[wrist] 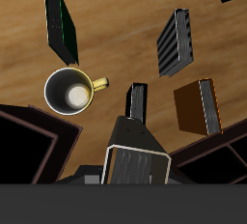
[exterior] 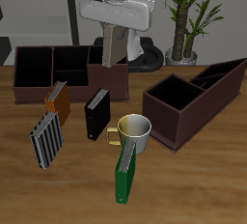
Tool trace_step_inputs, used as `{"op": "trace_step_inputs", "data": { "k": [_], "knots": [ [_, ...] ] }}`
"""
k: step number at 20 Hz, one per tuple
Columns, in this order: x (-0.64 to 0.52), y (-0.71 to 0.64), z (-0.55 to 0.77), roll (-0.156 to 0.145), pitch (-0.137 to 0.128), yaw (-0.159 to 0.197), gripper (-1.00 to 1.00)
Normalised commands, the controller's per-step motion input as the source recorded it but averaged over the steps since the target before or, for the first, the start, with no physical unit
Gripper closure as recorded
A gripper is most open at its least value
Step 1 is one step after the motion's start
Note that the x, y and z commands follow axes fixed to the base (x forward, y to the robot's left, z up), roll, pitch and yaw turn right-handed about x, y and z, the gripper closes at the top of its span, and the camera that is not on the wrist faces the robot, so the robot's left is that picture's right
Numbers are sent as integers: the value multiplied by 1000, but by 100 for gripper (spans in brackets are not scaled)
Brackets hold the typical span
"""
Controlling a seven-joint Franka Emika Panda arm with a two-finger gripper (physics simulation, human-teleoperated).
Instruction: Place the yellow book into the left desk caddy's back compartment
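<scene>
My gripper (exterior: 114, 35) is shut on the yellow book (exterior: 114, 52), which hangs upright from the jaws and shows its tan page edge. The book's lower end is at the rim of the end compartment of the left desk caddy (exterior: 39, 85), a long, low, reddish-brown box with a black inside at the back of the table. In the wrist view the gripper (wrist: 137, 170) holds the book (wrist: 135, 155) edge-on, with a caddy on either side. I cannot tell whether the book touches the caddy's floor.
An orange-brown book (exterior: 56, 98), a striped book (exterior: 46, 139) and a black book (exterior: 96, 114) stand in front of the caddy. A mug (exterior: 135, 131) and a green book (exterior: 123, 175) are nearer the front edge. A second caddy (exterior: 193, 98) lies diagonally beside them.
</scene>
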Motion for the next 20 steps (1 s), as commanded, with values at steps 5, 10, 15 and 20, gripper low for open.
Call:
{"op": "trace_step_inputs", "data": {
  "k": [5, 10, 15, 20],
  "knots": [
    [-335, 223, 41, 6, -16, -22, 100],
    [-341, 86, -32, -55, -10, -58, 100],
    [-238, 47, -88, -59, -15, -36, 100],
    [-253, 288, -84, 29, -10, 38, 100]
  ]
}}
